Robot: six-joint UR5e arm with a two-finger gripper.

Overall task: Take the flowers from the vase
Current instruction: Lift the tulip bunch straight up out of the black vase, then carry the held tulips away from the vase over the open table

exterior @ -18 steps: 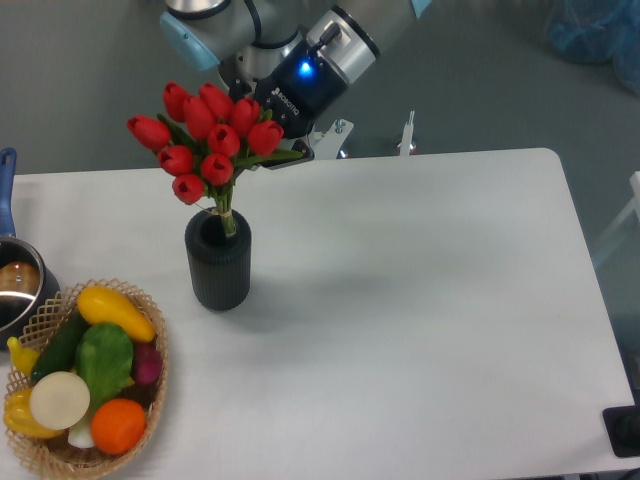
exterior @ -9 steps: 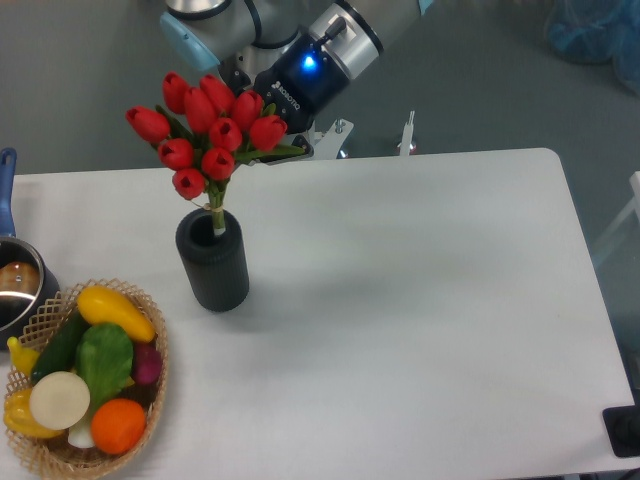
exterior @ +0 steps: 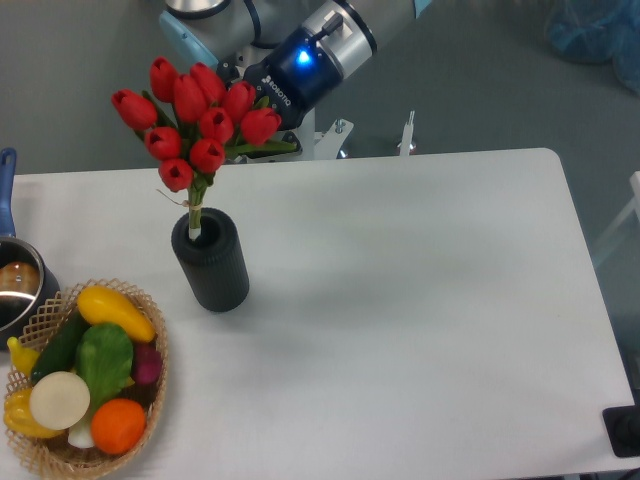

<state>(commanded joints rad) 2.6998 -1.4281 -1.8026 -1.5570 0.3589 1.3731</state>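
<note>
The flowers point(exterior: 195, 120), red tulip buds with green leaves, hang above the black ribbed vase point(exterior: 212, 272) at the table's left. Their tied stem end point(exterior: 193, 222) still dips into the vase's mouth. The vase leans with its top to the left. My gripper point(exterior: 248, 132) reaches in from the back right, with its fingertips hidden behind the tulip heads and leaves. It seems shut on the bunch, which rises with it.
A wicker basket point(exterior: 152, 390) of fruit and vegetables stands at the front left. A metal pot point(exterior: 14, 292) with a blue handle point(exterior: 5, 185) sits at the left edge. A black object point(exterior: 625, 430) is at the front right corner.
My gripper has moved up and left with the flowers. The stems have slid further out of the vase, and the vase's top has tipped to the left.
</note>
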